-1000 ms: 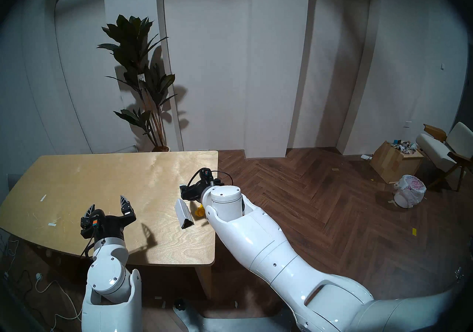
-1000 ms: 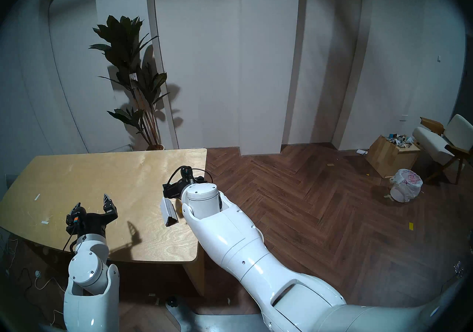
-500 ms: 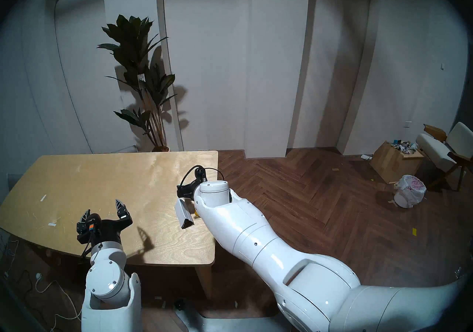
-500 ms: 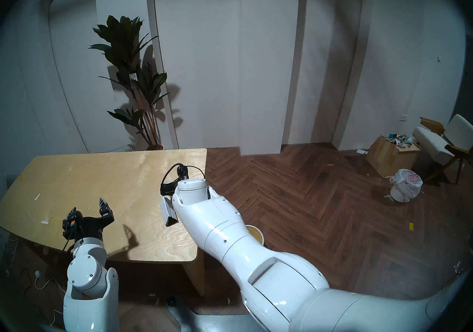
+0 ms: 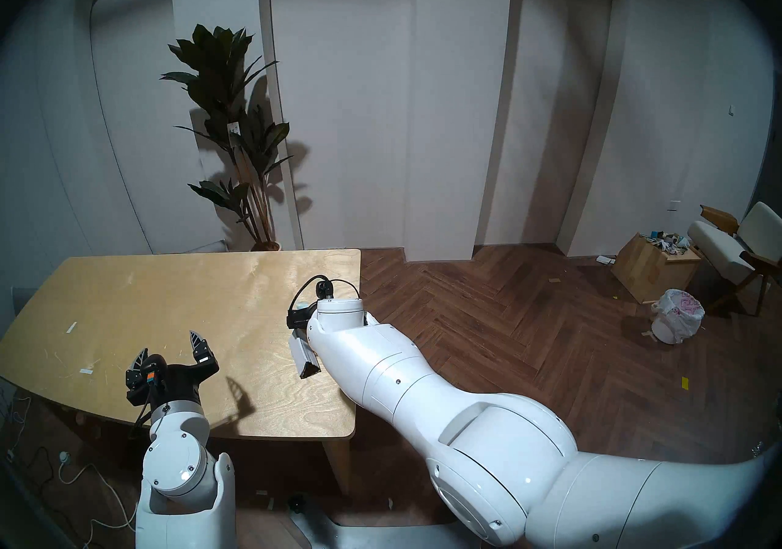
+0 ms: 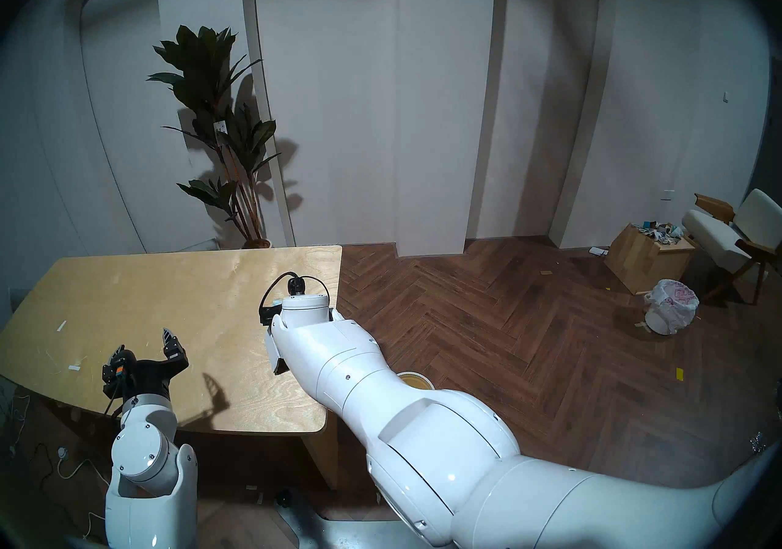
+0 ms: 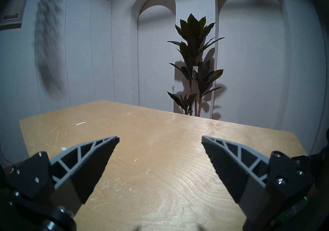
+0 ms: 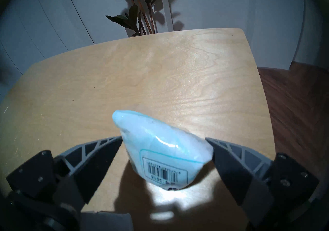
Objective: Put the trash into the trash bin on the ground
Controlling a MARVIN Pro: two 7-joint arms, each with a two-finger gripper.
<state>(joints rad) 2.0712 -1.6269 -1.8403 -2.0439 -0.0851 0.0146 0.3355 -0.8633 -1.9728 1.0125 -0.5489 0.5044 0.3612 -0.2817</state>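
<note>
On my right wrist camera the right gripper (image 8: 163,141) stands wide, its fingers on either side of the pale blue packet (image 8: 160,147) with the barcode label; the packet lies on the surface (image 8: 160,75) between them, one corner just beside the right-hand finger, and I cannot tell whether they touch. From the head camera that packet is only a sliver of blue (image 5: 302,306) at the gripper's black body. Taking the white carton (image 5: 304,357) as my landmark: it lies on the surface near the right edge, dark end toward me, half covered by my right forearm, with the packet just beyond it. My left gripper (image 5: 169,345) hovers well to the left of the carton above the near edge, spread wide and holding nothing (image 7: 160,139). The cream trash bin (image 6: 417,379) sits on the floor to the right of the carton, just off the surface's edge, mostly hidden by my right arm. Far right of the carton stand a bag-lined bin (image 5: 677,321) and a wooden box (image 5: 653,266); beyond the surface stands a potted plant (image 5: 232,112).
</note>
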